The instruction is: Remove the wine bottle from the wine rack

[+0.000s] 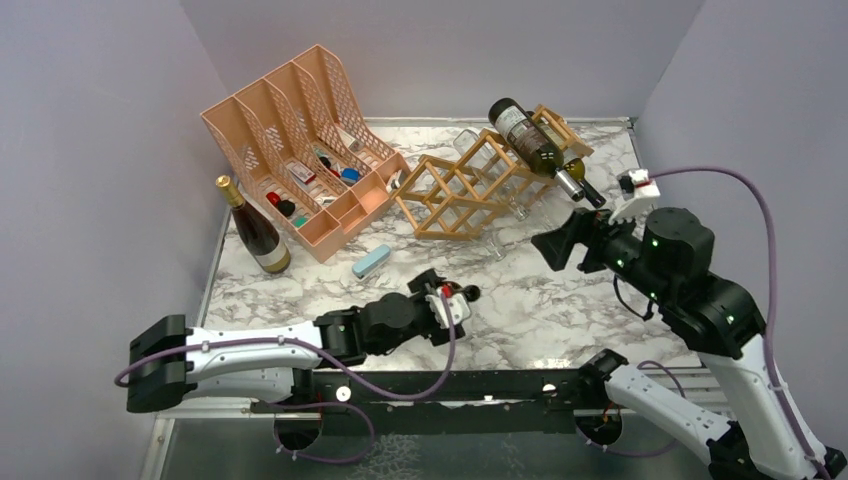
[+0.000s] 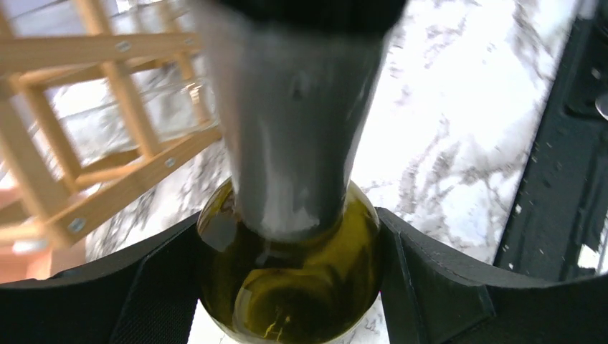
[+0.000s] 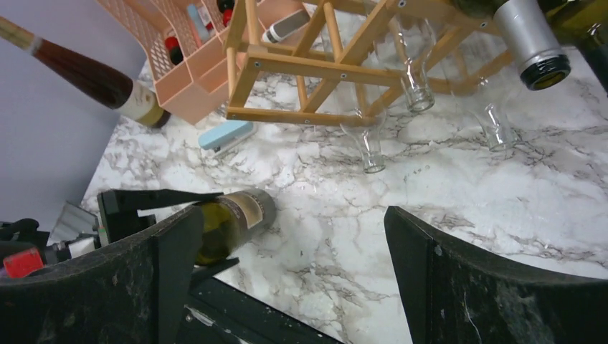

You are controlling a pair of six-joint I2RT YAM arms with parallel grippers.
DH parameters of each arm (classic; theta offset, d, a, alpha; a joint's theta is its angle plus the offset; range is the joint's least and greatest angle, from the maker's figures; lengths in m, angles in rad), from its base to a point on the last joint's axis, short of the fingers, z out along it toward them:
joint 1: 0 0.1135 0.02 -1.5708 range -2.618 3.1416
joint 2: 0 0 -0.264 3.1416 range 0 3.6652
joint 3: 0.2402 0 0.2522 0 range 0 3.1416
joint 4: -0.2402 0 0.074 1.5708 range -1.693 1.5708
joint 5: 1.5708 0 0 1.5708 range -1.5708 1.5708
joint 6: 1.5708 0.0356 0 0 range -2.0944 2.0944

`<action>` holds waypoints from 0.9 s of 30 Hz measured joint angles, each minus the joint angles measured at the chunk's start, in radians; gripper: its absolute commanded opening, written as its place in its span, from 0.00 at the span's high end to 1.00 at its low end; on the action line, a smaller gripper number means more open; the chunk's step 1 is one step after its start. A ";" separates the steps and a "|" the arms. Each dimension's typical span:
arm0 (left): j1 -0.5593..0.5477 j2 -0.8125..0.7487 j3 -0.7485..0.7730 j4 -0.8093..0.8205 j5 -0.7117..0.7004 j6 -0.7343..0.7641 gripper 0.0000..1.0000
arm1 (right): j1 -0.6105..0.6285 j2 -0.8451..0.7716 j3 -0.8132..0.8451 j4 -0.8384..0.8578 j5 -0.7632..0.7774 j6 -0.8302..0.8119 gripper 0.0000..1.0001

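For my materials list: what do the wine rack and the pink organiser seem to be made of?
The wine rack looks like pale unpainted wood: thin slats with visible screws at the joints. The pink organiser looks like moulded plastic, matte, with perforated mesh walls.

Bright, even overhead light in all three views; shadows under the rack and organiser are soft and short, and the marble worktop glares white in patches. Left wrist view is soft: the bottle sits too close, its foil neck a grey blur, rack slats smeared, worktop blown out. Right wrist view is sharper, with wide-angle bending at the edges.
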 measured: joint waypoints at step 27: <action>0.349 -0.382 0.102 -0.568 -0.425 -0.500 0.64 | 0.000 -0.023 -0.118 0.048 0.051 0.004 0.01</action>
